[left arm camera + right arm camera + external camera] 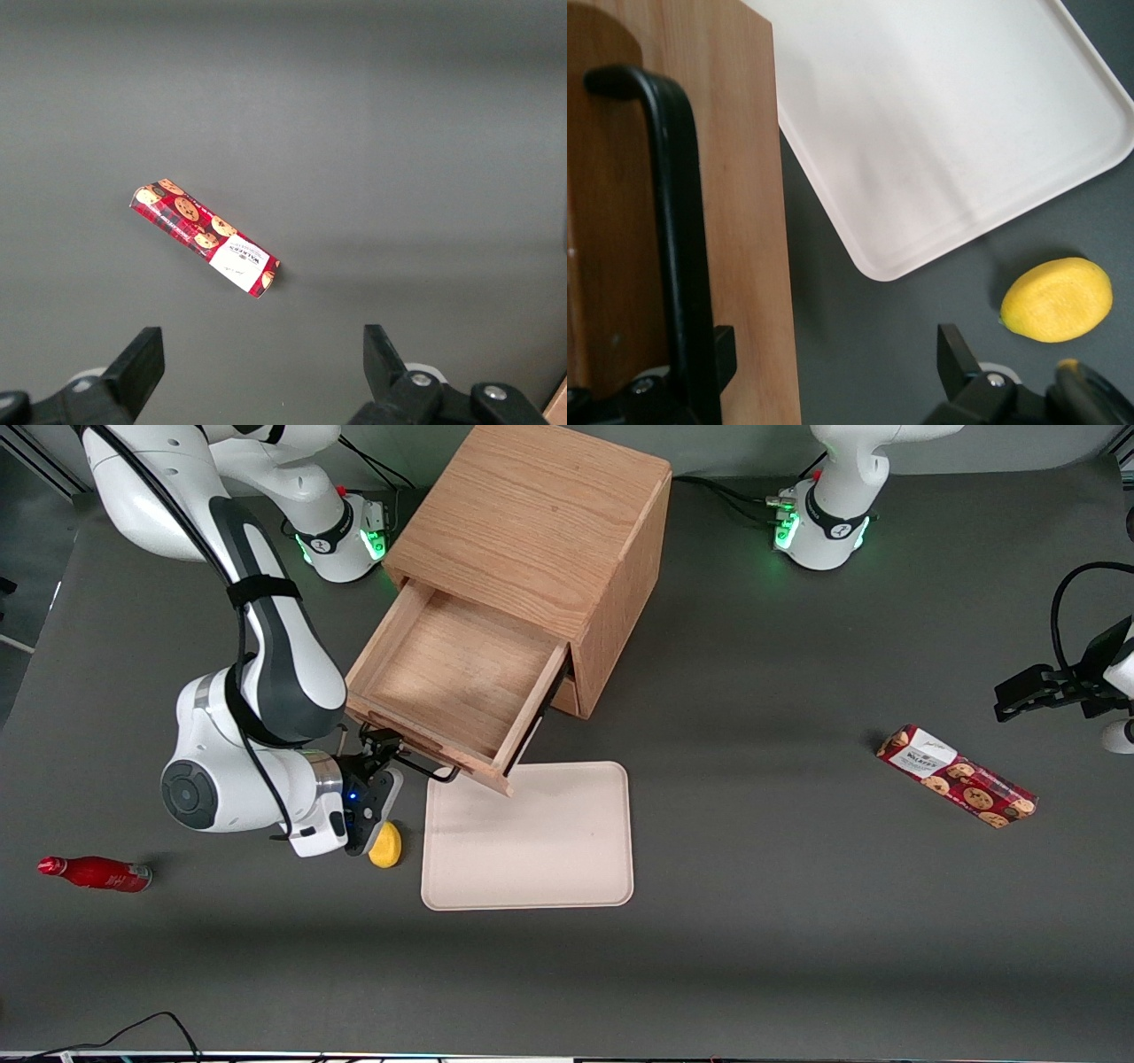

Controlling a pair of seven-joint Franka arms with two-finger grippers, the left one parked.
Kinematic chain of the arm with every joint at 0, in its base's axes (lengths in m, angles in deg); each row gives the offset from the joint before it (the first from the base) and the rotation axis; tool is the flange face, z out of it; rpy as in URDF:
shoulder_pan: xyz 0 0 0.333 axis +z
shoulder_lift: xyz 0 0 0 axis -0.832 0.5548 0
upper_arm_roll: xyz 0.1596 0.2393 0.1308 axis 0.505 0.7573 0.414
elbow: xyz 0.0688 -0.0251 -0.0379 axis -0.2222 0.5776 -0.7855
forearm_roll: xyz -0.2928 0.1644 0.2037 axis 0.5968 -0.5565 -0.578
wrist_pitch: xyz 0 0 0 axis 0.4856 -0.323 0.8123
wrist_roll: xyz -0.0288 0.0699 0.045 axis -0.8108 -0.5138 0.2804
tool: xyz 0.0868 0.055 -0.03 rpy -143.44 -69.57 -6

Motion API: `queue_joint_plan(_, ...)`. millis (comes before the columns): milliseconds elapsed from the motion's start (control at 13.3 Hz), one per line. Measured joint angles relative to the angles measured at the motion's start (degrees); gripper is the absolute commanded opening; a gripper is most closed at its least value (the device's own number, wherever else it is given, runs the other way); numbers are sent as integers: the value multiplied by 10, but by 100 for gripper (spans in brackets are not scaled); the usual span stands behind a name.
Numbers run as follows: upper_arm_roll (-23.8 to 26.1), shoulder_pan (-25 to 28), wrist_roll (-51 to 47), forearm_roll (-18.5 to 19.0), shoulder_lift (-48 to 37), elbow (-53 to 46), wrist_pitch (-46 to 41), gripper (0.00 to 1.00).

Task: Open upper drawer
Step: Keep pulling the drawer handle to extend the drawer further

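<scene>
The oak cabinet (532,522) has its upper drawer (452,677) pulled far out, showing a plain wooden tray inside. Its thin dark bar handle (430,769) sits on the light wood front nearest the front camera. My right gripper (385,748) is at the handle's end, in front of the drawer, with its fingers spread wide. In the right wrist view the gripper (837,350) is open. The handle (678,221) runs along the drawer front (744,177) beside one finger (725,345), not between the two. The lower drawer is mostly hidden under the upper one.
A cream tray (532,837) lies flat in front of the drawer, partly under its front corner; it also shows in the right wrist view (939,133). A lemon (386,846) lies just under my wrist. A red bottle (96,873) lies toward the working arm's end, a cookie box (957,776) toward the parked arm's end.
</scene>
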Motion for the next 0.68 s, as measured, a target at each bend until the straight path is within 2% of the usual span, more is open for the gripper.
queue_joint_plan(676,-1,-2,9,-5,7,-13,-2,100)
